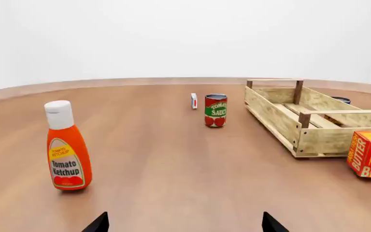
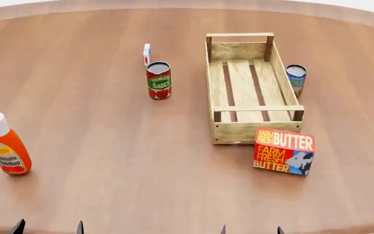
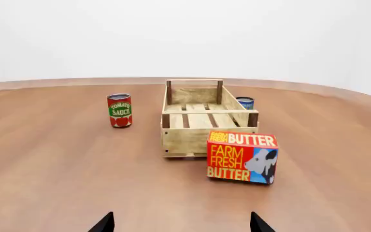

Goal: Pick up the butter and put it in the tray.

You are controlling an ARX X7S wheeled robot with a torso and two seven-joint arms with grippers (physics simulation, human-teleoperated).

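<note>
Going left to right across the counter (image 2: 109,161), with the tray (image 2: 217,83) as the landmark: the ketchup (image 2: 6,145) is standing upright far to the tray's left and nearer the robot. The sauce can (image 2: 159,80) is sitting a short way left of the tray, with a small white carton (image 2: 146,53) just behind it. The tray itself is lying with its long axis running away from the robot, and it is holding nothing. A blue can (image 2: 295,79) is standing just beside the tray's right wall.

The butter (image 2: 284,150) is resting on the counter just off the tray's near right corner, close to it; whether they are touching is unclear. Its printed face is tilting up toward the head camera and its long axis is running across the robot's front, slightly skewed.

The left claw (image 2: 48,227) is showing only two dark tips at the head view's lower edge, spread apart and holding nothing. The right claw (image 2: 251,229) is likewise standing open and empty.

The relation that matters: the butter is lying ahead of the right claw and slightly to its right, in plain sight in the right wrist view (image 3: 242,156), while from the left wrist it is only peeking in at the frame's edge (image 1: 370,155). The right arm is clearly the nearer one, so it looks best placed to reach forward and close across the carton's short dimension.
</note>
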